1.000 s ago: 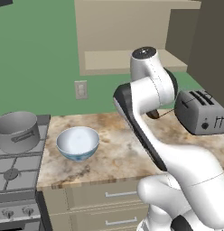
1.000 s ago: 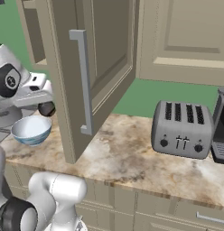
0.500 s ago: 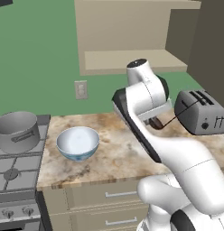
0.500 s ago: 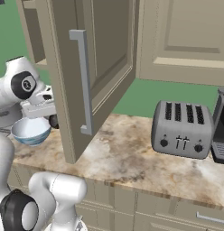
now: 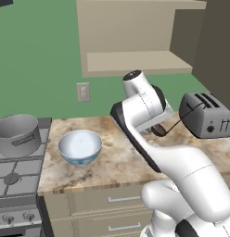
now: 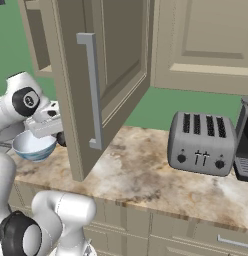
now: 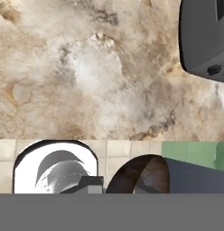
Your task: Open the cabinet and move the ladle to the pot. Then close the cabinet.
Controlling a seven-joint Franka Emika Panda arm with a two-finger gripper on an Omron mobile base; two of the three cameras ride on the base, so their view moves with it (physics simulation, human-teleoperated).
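The cabinet door point(image 6: 113, 75) with its silver bar handle point(image 6: 92, 90) stands swung wide open, and its shelf point(image 5: 135, 62) is bare. My gripper point(image 5: 159, 129) hangs low over the counter between the bowl and the toaster, shut on the ladle. The ladle's thin dark handle point(image 5: 182, 119) slants up toward the toaster. Its dark scoop point(image 7: 141, 175) sits at the bottom of the hand view. The grey pot point(image 5: 17, 134) stands on the stove at far left, well apart from the gripper. In the right base view the hand point(image 6: 46, 125) is partly hidden behind the door's edge.
A white-and-blue bowl point(image 5: 79, 146) sits on the marble counter point(image 5: 112, 162) between pot and arm. A grey toaster point(image 5: 205, 115) stands to the right, close to the ladle's handle. A dark appliance point(image 6: 244, 142) is beyond the toaster. Drawers run below the counter.
The wrist has moved left and down toward the counter, carrying the ladle with it. The door, pot and bowl have not moved.
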